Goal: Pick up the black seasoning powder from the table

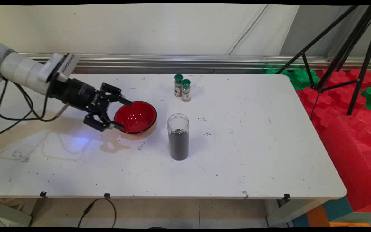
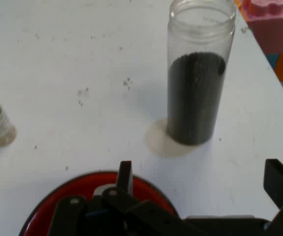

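My hand (image 1: pixel 118 113) is open, its fingers in the air above the red bowl (image 1: pixel 137 116) on the table (image 1: pixel 237 145); the bowl looks light, rigid and glossy, best gripped at the rim, with the clear jar (image 1: pixel 178 137) of dark granules standing beyond it.

**Colours on the table**

Red bowl (image 1: pixel 136 116) with black rim and outside. Clear jar (image 1: pixel 178 136), black fill in its lower two thirds. Two small bottles (image 1: pixel 182 88), green caps, brownish contents, pale labels. White table (image 1: pixel 237 145), peppered with dark specks, brownish arm shadow left of the bowl. Black gripper (image 1: pixel 119 113).
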